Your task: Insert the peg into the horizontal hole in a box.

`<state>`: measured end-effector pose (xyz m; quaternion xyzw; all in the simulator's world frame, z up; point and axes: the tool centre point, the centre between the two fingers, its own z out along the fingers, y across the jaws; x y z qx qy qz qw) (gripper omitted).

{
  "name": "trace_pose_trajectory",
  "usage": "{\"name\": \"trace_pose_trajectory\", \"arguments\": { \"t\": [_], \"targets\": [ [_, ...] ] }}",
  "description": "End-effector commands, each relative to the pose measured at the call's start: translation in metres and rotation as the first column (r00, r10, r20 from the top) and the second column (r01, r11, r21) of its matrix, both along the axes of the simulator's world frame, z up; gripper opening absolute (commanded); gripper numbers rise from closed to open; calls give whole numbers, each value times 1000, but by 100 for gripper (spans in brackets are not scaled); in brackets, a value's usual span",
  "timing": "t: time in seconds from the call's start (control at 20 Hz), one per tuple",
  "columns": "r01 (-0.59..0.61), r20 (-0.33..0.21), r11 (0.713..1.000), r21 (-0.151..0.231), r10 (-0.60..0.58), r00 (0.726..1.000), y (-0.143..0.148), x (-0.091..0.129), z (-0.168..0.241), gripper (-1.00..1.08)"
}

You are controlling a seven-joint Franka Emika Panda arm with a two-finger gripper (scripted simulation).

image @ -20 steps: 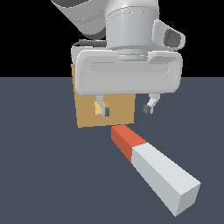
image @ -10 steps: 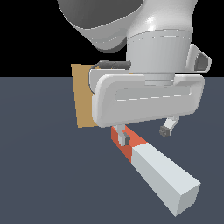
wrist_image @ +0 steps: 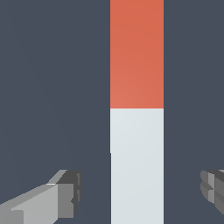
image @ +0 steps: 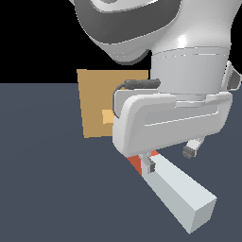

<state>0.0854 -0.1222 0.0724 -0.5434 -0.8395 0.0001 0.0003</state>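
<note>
The peg [image: 182, 191] lies flat on the dark floor, its white part toward the exterior view's lower right and its red-orange end [image: 136, 163] toward the box. In the wrist view the peg [wrist_image: 137, 131] runs between my two fingers. My gripper [image: 170, 158] is open and hovers over the white part near the colour boundary, one finger [image: 150, 165] on each side, not touching. In the wrist view the gripper [wrist_image: 140, 192] straddles the white part. The tan box [image: 97, 101] stands behind, its hole [image: 108, 116] partly hidden by my hand.
The dark grey floor [image: 42, 189] spreads all around the peg and box. My arm's white body [image: 189, 61] fills the upper right of the exterior view and hides the box's right part.
My hand has moved down and toward the exterior view's right, from in front of the box to over the peg. The fingers now straddle the peg. The peg has not moved.
</note>
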Motion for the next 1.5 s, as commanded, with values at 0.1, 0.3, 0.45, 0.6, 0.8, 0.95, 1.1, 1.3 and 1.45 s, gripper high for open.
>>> {"name": "trace_pose_trajectory", "arguments": {
  "t": [0.1,0.3,0.45,0.6,0.8,0.95,1.1,1.3,1.45],
  "targets": [
    [-9,1,1000,0,9,1000,-1,3,-1,100],
    [-4,1,1000,0,4,1000,0,1,0,100],
    [-4,1,1000,0,4,1000,0,2,-1,100],
    [-4,1,1000,0,4,1000,0,1,-7,100],
    [-4,1,1000,0,4,1000,1,1,-25,100],
    [-4,1,1000,0,4,1000,1,0,-41,100],
    [-4,1,1000,0,4,1000,1,0,-50,100],
    [-3,1,1000,0,3,1000,0,1,-50,100],
    [-3,1,1000,0,3,1000,0,1,-50,-100]
  ]
}}
